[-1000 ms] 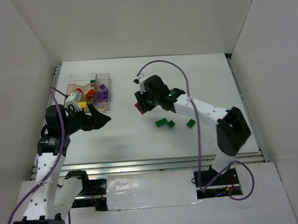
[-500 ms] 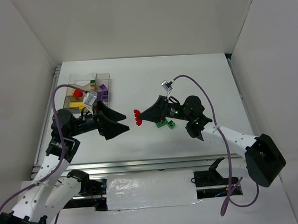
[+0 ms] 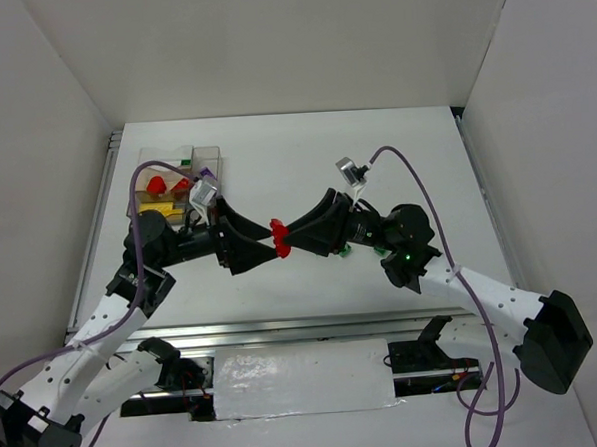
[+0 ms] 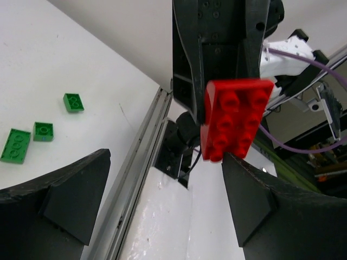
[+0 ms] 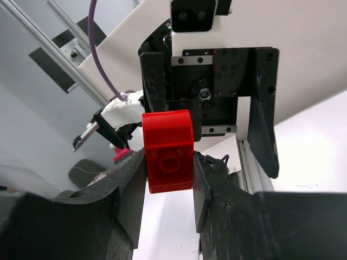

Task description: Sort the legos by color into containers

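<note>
Red lego (image 5: 167, 146) hangs over the table's (image 3: 274, 145) middle, pinched flat between the right gripper's (image 3: 289, 240) fingers. Both arms reach inward and meet nose to nose. The left gripper (image 3: 260, 248) faces it, fingers spread wide. The clear container (image 3: 207, 151) sits at ten o'clock. Green legos (image 4: 16, 145) lie under the right arm.

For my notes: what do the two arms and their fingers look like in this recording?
The left arm and right arm are built alike: white links joined by bulky black joints. A purple cable loops loosely along each arm. The fingers are matte black, broad and tapering. No markings are legible.
</note>
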Tool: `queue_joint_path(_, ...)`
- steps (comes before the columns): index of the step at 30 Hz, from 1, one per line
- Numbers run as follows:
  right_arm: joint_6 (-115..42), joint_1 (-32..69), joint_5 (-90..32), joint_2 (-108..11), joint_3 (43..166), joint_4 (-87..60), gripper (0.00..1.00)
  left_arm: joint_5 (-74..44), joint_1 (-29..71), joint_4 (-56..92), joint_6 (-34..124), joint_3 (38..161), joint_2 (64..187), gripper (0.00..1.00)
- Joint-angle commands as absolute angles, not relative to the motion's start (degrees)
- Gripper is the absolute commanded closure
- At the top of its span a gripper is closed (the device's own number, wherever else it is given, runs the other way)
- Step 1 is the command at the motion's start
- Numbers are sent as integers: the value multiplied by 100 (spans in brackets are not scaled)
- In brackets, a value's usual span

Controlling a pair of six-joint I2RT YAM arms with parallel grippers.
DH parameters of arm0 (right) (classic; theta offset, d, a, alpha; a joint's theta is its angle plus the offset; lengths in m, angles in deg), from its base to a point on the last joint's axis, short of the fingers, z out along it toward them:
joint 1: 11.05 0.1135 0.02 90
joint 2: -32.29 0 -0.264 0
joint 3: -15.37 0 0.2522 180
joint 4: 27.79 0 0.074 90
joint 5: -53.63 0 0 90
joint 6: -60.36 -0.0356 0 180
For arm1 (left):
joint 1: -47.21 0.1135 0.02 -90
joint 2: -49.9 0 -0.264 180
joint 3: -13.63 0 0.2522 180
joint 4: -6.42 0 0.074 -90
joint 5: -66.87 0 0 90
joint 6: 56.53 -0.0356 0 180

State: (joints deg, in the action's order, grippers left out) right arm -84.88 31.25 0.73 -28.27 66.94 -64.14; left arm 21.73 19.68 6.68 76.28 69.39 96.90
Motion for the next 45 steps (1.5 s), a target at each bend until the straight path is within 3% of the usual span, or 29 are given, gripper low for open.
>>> queue_joint_path(1,-7939,3289,-305,-2722,6798,-6159,100,2239,1777,-362,7970,7002,9718,4)
queue_joint_path(7,-7701,3316,-481,-2642,6816,-5930,100,2134,1636,-312,7935,7081,9622,7)
queue_joint_path(13,-7456,3351,-718,-2643,6833,-5632,100,2214,1610,-514,7997,7046,9736,18)
queue_joint_path(18,-7174,3351,-938,-2231,6597,-5403,100,1669,1610,705,7347,7388,9596,15)
queue_joint_path(24,-7060,3334,-1140,-1966,6420,-5183,100,1510,1610,1094,7074,7626,9578,8)
queue_joint_path(32,-6936,3333,-1466,-1729,6306,-5068,100,1808,1610,876,7135,7600,9595,7)
queue_joint_path(45,-7165,3351,-903,-2177,6684,-5727,100,2213,1583,-188,7794,7327,9964,6)
